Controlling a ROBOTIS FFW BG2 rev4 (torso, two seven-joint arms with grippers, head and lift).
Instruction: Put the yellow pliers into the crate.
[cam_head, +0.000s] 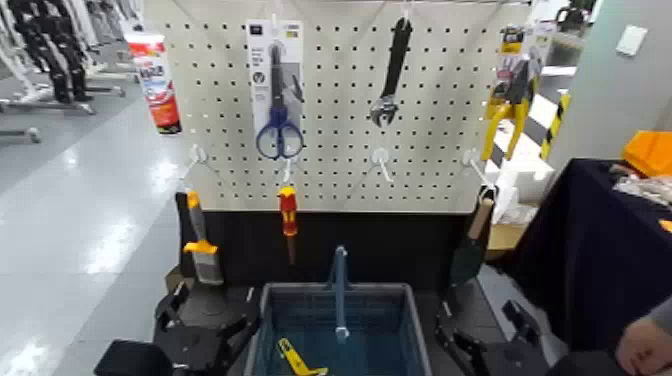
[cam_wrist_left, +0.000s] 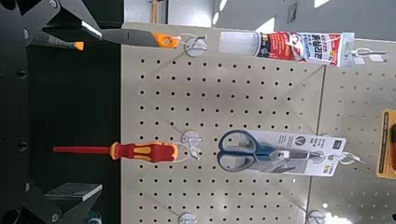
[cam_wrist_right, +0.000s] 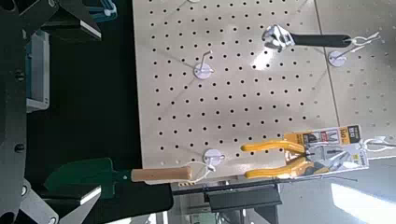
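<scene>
The yellow pliers (cam_head: 510, 100) hang on their card at the upper right of the pegboard; the right wrist view shows their card on a hook. The blue-grey crate (cam_head: 262, 320) stands below the board at the front centre, its blue handle bar upright. A small slim yellow tool (cam_head: 297, 360) lies inside it. My left gripper (cam_head: 212, 312) rests low to the left of the crate, open and holding nothing. My right gripper (cam_head: 480, 325) sits low to the right of the crate, open and holding nothing, well below the pliers.
Also hanging on the pegboard are carded scissors (cam_head: 277, 100), a black wrench (cam_head: 392, 70), a tube (cam_head: 155, 80), a scraper (cam_head: 200, 245), a red-and-yellow screwdriver (cam_head: 288, 215) and a trowel (cam_head: 475, 240). A black-draped table (cam_head: 590, 250) and a person's hand (cam_head: 645, 345) are at the right.
</scene>
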